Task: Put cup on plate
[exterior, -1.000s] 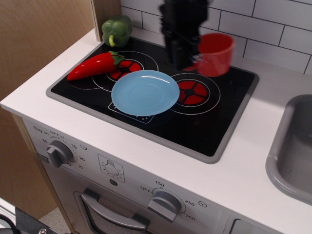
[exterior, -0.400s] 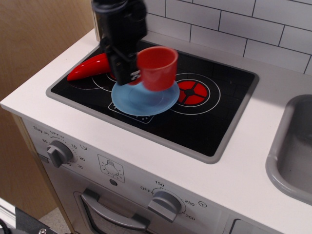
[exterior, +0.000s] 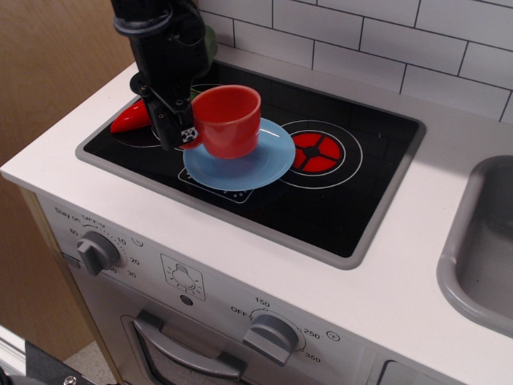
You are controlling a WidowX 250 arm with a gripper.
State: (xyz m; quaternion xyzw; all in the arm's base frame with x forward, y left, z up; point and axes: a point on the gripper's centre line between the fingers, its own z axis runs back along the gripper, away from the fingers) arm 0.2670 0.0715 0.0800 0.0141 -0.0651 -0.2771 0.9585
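The red-orange cup (exterior: pixel 228 120) is upright over the left half of the light blue plate (exterior: pixel 260 160), which lies on the black toy stovetop. My black gripper (exterior: pixel 183 128) is at the cup's left side, shut on its handle. I cannot tell whether the cup's base touches the plate or hangs just above it. The arm hides part of the handle.
A red chili pepper (exterior: pixel 128 120) lies on the stove's left burner, mostly hidden behind the gripper. A green pepper (exterior: pixel 210 42) peeks out behind the arm. A red burner (exterior: pixel 319 151) sits right of the plate. A grey sink (exterior: pixel 481 249) is at the far right.
The gripper has carried the cup from the back right of the stove leftward and down to the plate. The plate has not moved.
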